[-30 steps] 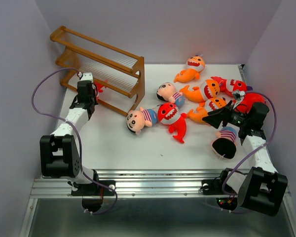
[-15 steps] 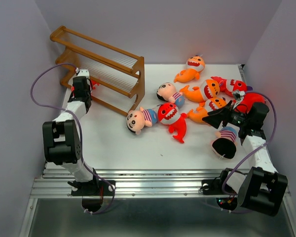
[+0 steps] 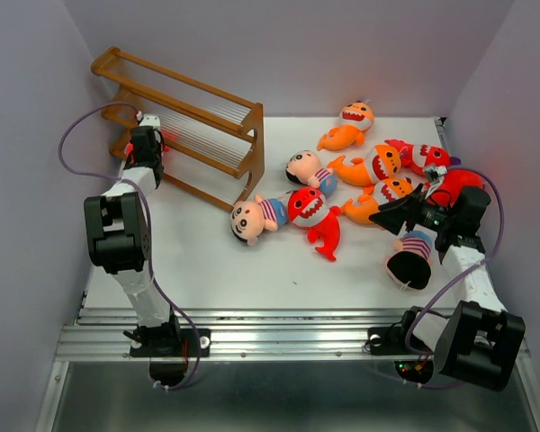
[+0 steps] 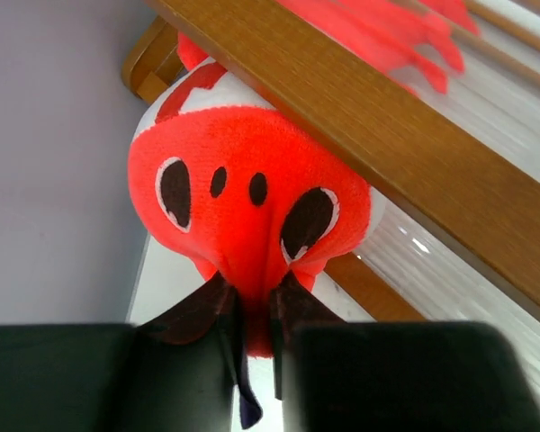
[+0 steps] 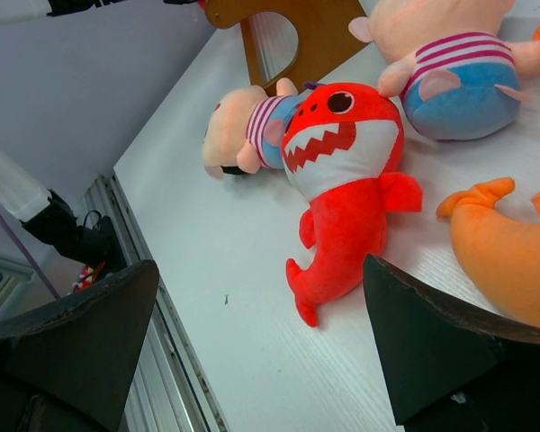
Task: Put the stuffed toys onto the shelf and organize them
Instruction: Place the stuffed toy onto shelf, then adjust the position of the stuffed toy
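Observation:
The brown wooden shelf (image 3: 191, 115) stands at the back left. My left gripper (image 3: 147, 137) is at its left end, shut on the top of the head of a red shark (image 4: 252, 193) that is pressed under a shelf rail (image 4: 387, 135); the pinch shows in the left wrist view (image 4: 252, 301). My right gripper (image 3: 398, 214) is open and empty (image 5: 261, 265), low over the table, facing another red shark (image 5: 342, 180) and a striped-shirt boy (image 5: 243, 135). These two lie mid-table (image 3: 313, 214) (image 3: 252, 219).
More toys lie at the right: a boy (image 3: 308, 168), three orange sharks (image 3: 349, 124) (image 3: 371, 166) (image 3: 384, 196), two red sharks (image 3: 418, 155) (image 3: 456, 184), and a black-haired boy (image 3: 412, 261) by the right arm. Walls close in on both sides.
My left gripper has moved back along the shelf's left end, carrying the red shark. The right arm has not moved.

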`<action>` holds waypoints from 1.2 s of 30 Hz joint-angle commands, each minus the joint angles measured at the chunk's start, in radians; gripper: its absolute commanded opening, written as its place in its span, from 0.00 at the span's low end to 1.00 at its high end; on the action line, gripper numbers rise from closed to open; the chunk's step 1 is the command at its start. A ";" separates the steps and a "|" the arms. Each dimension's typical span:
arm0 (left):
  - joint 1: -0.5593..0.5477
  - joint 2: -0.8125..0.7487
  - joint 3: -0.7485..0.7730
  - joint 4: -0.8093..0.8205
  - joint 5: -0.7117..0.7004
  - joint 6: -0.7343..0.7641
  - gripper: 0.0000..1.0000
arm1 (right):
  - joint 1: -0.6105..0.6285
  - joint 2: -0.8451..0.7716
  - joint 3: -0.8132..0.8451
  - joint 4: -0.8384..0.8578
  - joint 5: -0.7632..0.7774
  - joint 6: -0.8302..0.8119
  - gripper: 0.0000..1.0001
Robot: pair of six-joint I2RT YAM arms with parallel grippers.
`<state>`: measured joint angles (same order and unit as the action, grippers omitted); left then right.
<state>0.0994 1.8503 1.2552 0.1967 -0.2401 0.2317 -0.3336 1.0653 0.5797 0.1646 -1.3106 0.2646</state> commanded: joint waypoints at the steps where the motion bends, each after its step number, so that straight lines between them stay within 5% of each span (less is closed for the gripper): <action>1: 0.033 0.009 0.082 0.047 0.030 0.000 0.30 | -0.007 0.004 0.012 0.033 -0.030 -0.015 1.00; 12: 0.045 -0.022 0.066 0.053 0.016 -0.037 0.92 | -0.007 0.007 0.019 0.032 -0.036 -0.016 1.00; 22: 0.052 -0.065 0.081 -0.022 -0.004 -0.074 0.94 | -0.007 -0.007 0.019 0.033 -0.041 -0.015 1.00; 36: 0.059 -0.053 0.039 -0.048 0.001 -0.149 0.75 | -0.007 -0.016 0.019 0.032 -0.045 -0.013 1.00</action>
<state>0.1528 1.8275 1.2922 0.1360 -0.2329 0.1005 -0.3336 1.0725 0.5797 0.1646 -1.3354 0.2646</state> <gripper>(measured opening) 0.764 0.998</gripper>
